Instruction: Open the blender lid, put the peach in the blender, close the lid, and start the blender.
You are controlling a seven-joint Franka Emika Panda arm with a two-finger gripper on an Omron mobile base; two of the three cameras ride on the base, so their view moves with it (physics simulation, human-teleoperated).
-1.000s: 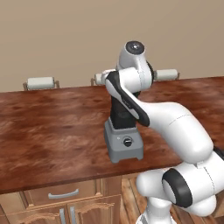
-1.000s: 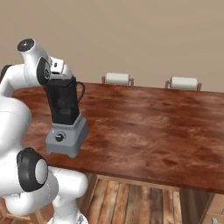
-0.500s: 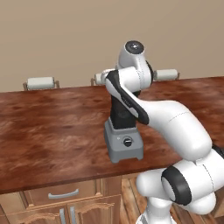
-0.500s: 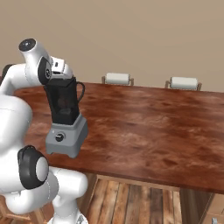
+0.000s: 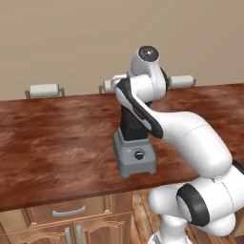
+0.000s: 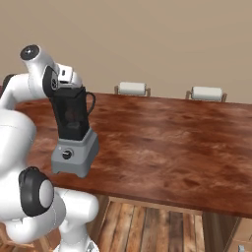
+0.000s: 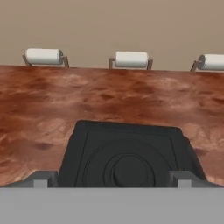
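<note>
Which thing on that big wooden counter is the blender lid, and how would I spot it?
Find the long brown counter, then the blender near its front edge. The blender lid is the flat black square capping the dark jar, marked by a raised round centre.

A plain beige wall (image 5: 71, 38) fills the upper half of both base views. Below it runs a reddish-brown wooden table (image 5: 52, 143) with mottled grain. White-cushioned chair backs (image 6: 132, 88), probably stools, line its far edge. Wooden cabinet fronts (image 5: 71, 221) with a metal handle sit lower left; plank flooring (image 6: 147, 229) shows at the bottom.
</note>
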